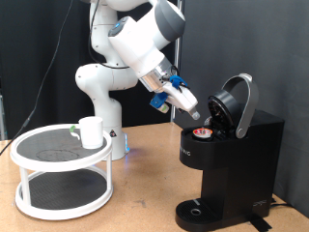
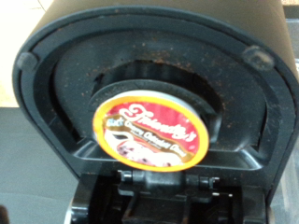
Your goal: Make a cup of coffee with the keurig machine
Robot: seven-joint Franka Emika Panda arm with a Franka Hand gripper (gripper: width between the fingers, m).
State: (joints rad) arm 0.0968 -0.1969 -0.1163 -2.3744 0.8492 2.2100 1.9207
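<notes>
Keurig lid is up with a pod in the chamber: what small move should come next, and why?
Probably back the gripper away from the pod. The pod sits in the keurig machine chamber, the lid is raised, nothing shows between the fingers, and the cup stands on the round rack.

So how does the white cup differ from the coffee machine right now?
The cup is small, white and plain; the keurig machine is black, boxy and much taller. The cup stands on the top tier of a round white stand at the exterior view's left, well away from the pincer; the machine stands on the table at the right, lid raised, with the pincer at its pod holder. Both stand upright.
</notes>
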